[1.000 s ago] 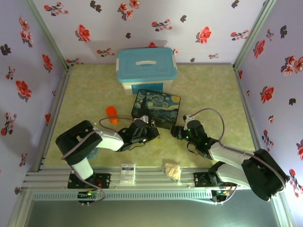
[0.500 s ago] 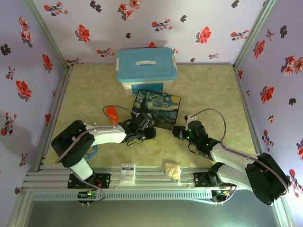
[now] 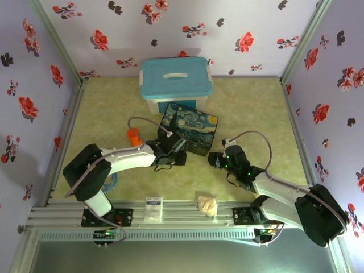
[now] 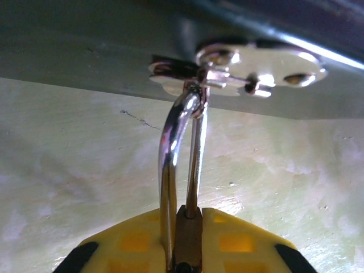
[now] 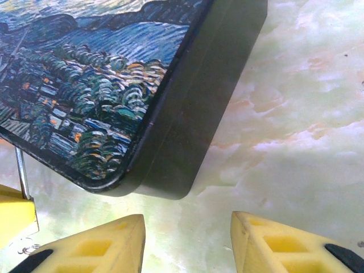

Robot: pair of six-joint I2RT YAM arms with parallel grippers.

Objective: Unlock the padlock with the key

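In the left wrist view my left gripper point(image 4: 188, 223) is shut on the padlock point(image 4: 189, 242), its yellow fingers pinching the brass body from both sides. The silver shackle point(image 4: 169, 153) rises from the body and passes through the metal hasp point(image 4: 250, 62) on the dark painted box point(image 3: 190, 128). From above, the left gripper point(image 3: 174, 149) sits at the box's near edge. My right gripper point(image 3: 214, 160) is open beside the box's near right corner point(image 5: 187, 142), with only bare table between its fingers point(image 5: 108, 244). The key is out of view.
A white container with a blue lid point(image 3: 175, 79) stands behind the box. An orange cylinder point(image 3: 133, 136) is behind the left arm. A beige wad point(image 3: 207, 203) and a white card point(image 3: 153, 207) lie by the near rail. Floral walls enclose the table.
The left arm has turned its gripper at the box's near edge. The right arm has barely shifted.
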